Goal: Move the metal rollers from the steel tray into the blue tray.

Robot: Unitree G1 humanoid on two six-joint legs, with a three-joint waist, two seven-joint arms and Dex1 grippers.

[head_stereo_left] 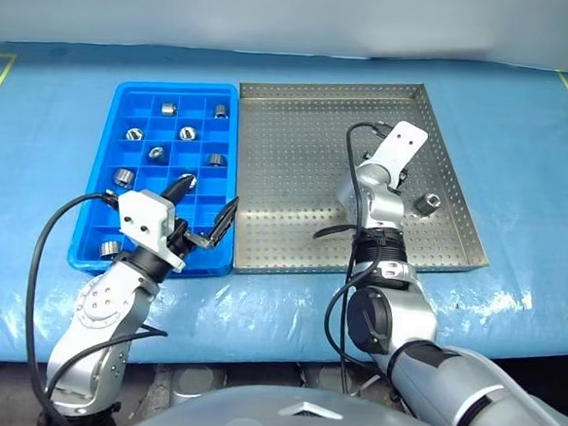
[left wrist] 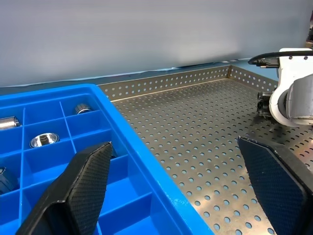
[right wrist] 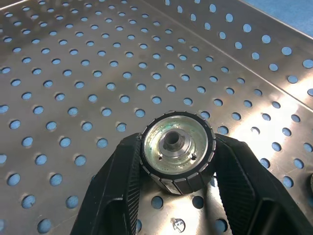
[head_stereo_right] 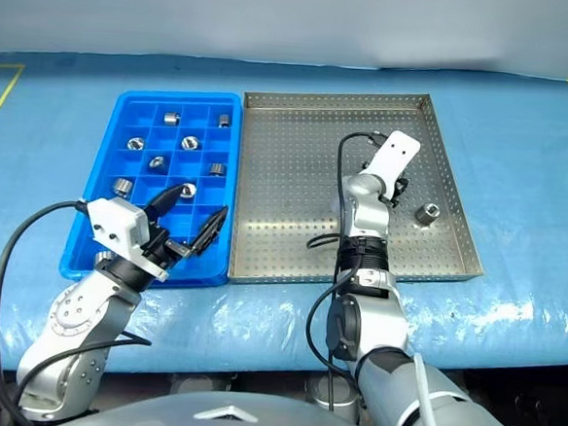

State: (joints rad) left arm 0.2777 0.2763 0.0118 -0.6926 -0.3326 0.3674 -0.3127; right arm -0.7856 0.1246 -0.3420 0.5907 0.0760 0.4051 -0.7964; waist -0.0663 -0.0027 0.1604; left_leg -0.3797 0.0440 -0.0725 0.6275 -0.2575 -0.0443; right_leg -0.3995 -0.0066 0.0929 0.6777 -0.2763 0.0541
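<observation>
gripping one of the metal rollers [right wrist: 177,151], the right claw [right wrist: 177,161] is pinching it by its ribbed sides, a finger [right wrist: 117,186] pressed on each flank, so the central hole is facing back along the claw toward the wrist. this is happening low over the perforated floor of the steel tray [head_stereo_left: 296,175], in its right half; whether the roller is touching the floor cannot be told. another roller [head_stereo_left: 427,202] is sitting loose on the same floor just to the right of that arm, near the tray's right rim.

the blue tray [head_stereo_left: 126,95] is lying directly against the steel tray's left rim, already carrying several rollers in its far compartments, with most of the near compartments looking free. from the held roller it is lying well to the left, across the steel tray's whole width.

the left claw [head_stereo_left: 204,212] is hanging wide and empty over the blue tray's near right corner, so it is the closer arm to the goal, while the right arm is the one carrying. the coming move is probably a lift and a long leftward carry.
</observation>
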